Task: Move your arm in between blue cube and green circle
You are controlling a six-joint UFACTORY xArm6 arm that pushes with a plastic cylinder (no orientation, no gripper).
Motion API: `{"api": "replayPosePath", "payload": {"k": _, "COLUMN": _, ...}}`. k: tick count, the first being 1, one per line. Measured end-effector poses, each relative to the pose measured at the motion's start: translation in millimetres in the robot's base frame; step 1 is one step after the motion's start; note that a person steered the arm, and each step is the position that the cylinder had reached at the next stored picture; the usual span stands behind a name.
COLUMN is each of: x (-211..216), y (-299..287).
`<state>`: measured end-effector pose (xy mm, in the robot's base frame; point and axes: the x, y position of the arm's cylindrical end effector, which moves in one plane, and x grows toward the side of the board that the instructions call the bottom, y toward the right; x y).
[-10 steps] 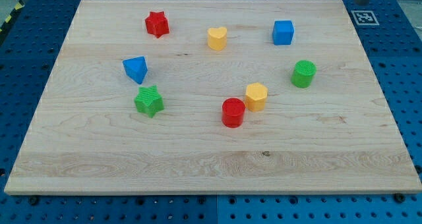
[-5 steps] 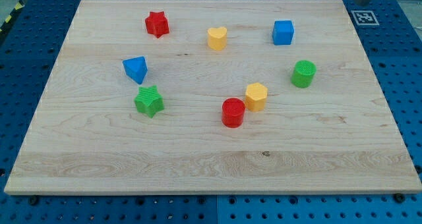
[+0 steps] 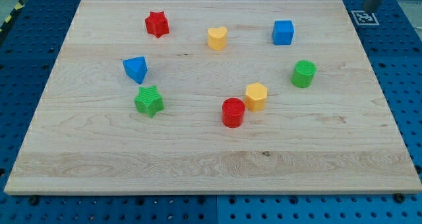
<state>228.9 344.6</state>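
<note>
The blue cube point(image 3: 283, 32) sits at the board's upper right. The green circle block point(image 3: 304, 74) stands below it and slightly to the view's right, with a bare gap between them. My tip point(image 3: 372, 8) shows at the view's top right corner, off the board's corner, well to the right of and above both blocks. It touches no block.
On the wooden board point(image 3: 198, 158) also lie a red star point(image 3: 157, 24), a yellow heart point(image 3: 217, 37), a blue triangle block point(image 3: 136, 69), a green star point(image 3: 149, 101), a red circle point(image 3: 233, 112) and a yellow hexagon point(image 3: 256, 96). A marker tag point(image 3: 364, 17) lies near my tip.
My tip has moved a little to the right and down at the top right corner, so more of the rod shows. No block has moved.
</note>
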Motion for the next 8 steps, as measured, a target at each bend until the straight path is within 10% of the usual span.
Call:
{"api": "replayPosePath", "payload": {"k": 4, "x": 24.8, "y": -0.8}}
{"api": "replayPosePath", "payload": {"k": 7, "x": 235.1, "y": -13.7}}
{"api": "replayPosePath", "payload": {"k": 8, "x": 222.1, "y": -14.9}}
